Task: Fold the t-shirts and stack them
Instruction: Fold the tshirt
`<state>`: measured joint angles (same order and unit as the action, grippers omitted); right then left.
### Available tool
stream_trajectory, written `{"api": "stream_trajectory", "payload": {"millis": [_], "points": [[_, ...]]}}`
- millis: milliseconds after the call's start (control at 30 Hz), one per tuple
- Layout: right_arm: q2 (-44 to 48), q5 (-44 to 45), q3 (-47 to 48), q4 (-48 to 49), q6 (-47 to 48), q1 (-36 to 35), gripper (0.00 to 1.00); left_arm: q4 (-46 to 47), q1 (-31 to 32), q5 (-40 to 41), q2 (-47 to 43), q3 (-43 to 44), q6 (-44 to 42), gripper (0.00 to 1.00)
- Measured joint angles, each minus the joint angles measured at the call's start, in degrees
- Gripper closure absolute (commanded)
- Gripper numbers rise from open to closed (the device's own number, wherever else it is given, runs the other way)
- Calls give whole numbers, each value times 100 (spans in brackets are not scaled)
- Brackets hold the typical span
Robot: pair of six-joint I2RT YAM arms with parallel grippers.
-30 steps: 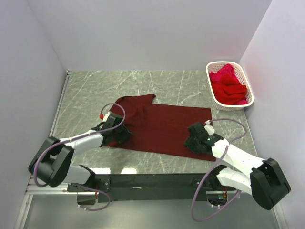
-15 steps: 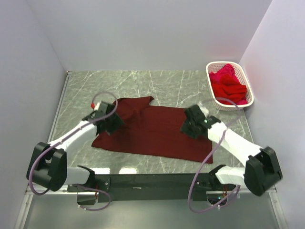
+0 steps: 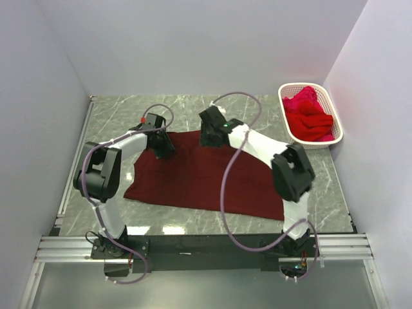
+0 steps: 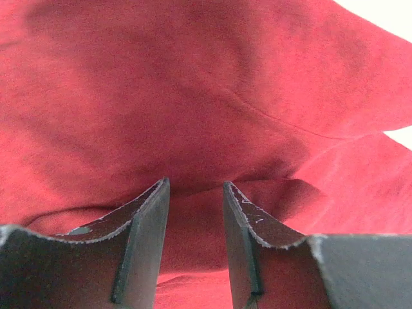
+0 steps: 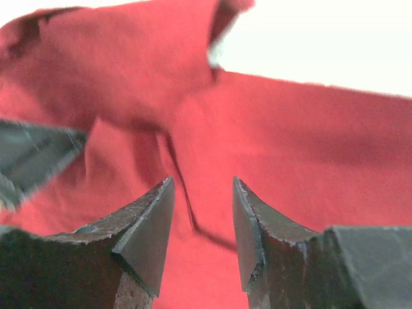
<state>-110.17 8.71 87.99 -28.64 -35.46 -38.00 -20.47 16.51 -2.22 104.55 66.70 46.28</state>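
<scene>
Toward the far edge of the bench (image 3: pixel 122 119), hovering over the maroon t-shirt (image 3: pixel 187 180) spread mid-bench, with left pincer (image 3: pixel 161 144) and right pincer (image 3: pixel 209 134) narrowly parted, clasping nothing evident. Likely needing both far corners pinched evenly before folding.

White arms (image 3: pixel 257 145) with black joints — mauve cables (image 3: pixel 223 190) looping; dark jaws, scuffed edges.

A grey, marble-patterned bench (image 3: pixel 122 116) sits boxed in by plain pale walls (image 3: pixel 193 45), under soft, even light.
</scene>
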Motion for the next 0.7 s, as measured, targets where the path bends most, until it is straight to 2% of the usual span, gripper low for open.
{"api": "stream_trajectory", "payload": {"millis": [300,400,700], "points": [[-1314,-72,1436,-57,251,-11,53,-11,173,-634,118,216,-544,60],[-1504,-83,1696,-57,299,-39,52,83,326,-739,-216,-275,-656,61],[-1513,-55,1676,-52,356,-350,53,105,739,-802,-1493,-1515,-723,61]]}}
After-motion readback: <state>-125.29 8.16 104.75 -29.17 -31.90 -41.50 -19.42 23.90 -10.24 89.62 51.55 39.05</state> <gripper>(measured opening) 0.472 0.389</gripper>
